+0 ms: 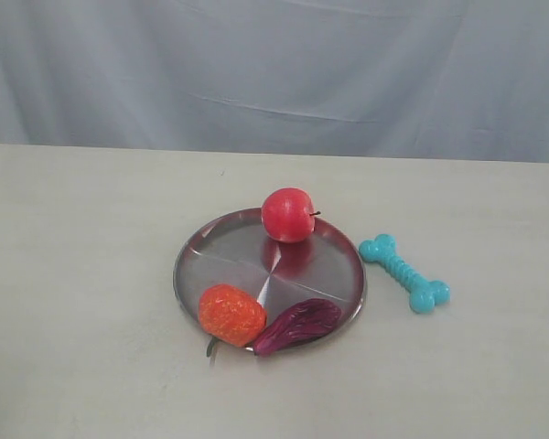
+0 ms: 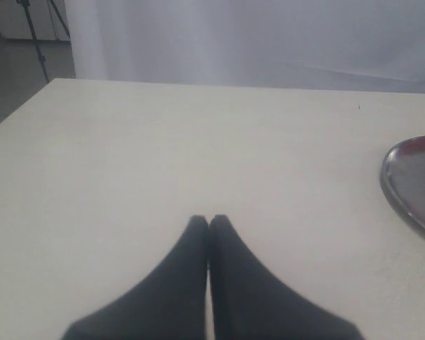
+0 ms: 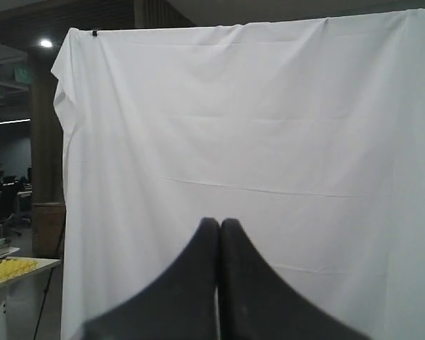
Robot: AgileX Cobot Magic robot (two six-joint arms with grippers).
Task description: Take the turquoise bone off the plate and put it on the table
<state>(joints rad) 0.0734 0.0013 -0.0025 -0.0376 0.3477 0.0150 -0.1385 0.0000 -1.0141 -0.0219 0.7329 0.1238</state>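
The turquoise bone (image 1: 404, 273) lies flat on the beige table (image 1: 82, 274), just right of the silver plate (image 1: 247, 261) and apart from its rim. Neither arm shows in the exterior view. In the left wrist view my left gripper (image 2: 209, 221) is shut with nothing in it, above bare table, and the plate's edge (image 2: 411, 180) shows off to one side. In the right wrist view my right gripper (image 3: 219, 223) is shut and empty, facing the white curtain (image 3: 234, 120); the bone and plate are out of that view.
On the plate sit a red apple (image 1: 288, 215), an orange knobbly fruit (image 1: 231, 315) and a purple leafy vegetable (image 1: 297, 325). A pale curtain (image 1: 274, 73) hangs behind the table's far edge.
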